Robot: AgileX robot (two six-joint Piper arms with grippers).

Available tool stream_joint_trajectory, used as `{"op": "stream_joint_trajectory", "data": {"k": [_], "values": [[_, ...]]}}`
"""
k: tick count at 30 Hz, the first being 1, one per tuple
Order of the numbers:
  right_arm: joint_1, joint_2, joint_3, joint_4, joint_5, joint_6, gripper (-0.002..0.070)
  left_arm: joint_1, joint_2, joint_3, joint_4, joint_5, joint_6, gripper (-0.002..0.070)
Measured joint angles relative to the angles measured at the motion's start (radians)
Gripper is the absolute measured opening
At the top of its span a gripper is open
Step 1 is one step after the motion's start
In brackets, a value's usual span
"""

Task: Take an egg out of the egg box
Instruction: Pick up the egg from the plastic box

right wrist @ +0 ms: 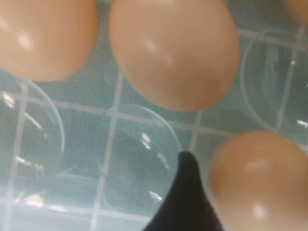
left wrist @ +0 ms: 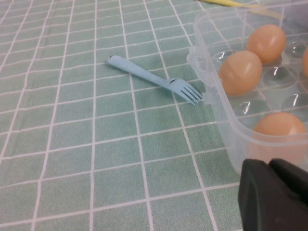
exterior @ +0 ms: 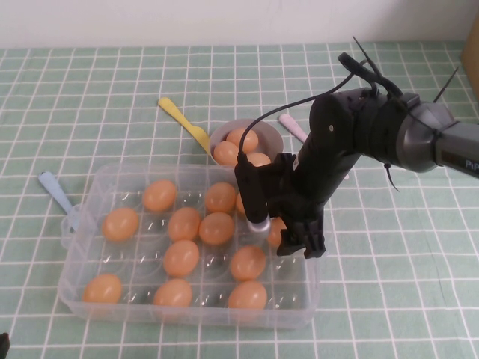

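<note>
The clear egg box (exterior: 81,224) lies at the front centre of the table with several orange-tan eggs in its cups. My right gripper (exterior: 299,241) reaches down into its right side, open, over one egg (exterior: 275,233) that still sits in its cup. In the right wrist view a single dark finger (right wrist: 185,192) stands close beside that egg (right wrist: 260,183); the other finger is out of frame. My left gripper (left wrist: 269,166) hangs well above the table near the box's front left corner (left wrist: 226,120), its fingers together and holding nothing.
A pale round bowl (exterior: 274,139) holding three eggs stands just behind the box. A yellow utensil (exterior: 183,120) and a pink one (exterior: 292,127) lie beside it. A light blue fork (exterior: 56,191) (left wrist: 154,79) lies at the box's left end.
</note>
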State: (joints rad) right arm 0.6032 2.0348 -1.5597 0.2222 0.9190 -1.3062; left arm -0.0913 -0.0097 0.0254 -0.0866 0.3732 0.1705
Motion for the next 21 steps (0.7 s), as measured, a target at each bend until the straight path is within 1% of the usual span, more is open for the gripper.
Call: {"op": "stream_joint_trajectory", "data": {"k": [8, 15, 21], "values": [[0.000, 0.005, 0.000, 0.000, 0.000, 0.000, 0.0466, 0.000, 0.000, 0.000, 0.000, 0.000, 0.000, -0.0003], [0.000, 0.007, 0.000, -0.002, -0.002, 0.000, 0.0386, 0.000, 0.000, 0.000, 0.000, 0.000, 0.000, -0.0003], [0.000, -0.025, 0.000, -0.004, 0.006, 0.000, 0.0375, 0.000, 0.000, 0.000, 0.000, 0.000, 0.000, -0.0003]]}}
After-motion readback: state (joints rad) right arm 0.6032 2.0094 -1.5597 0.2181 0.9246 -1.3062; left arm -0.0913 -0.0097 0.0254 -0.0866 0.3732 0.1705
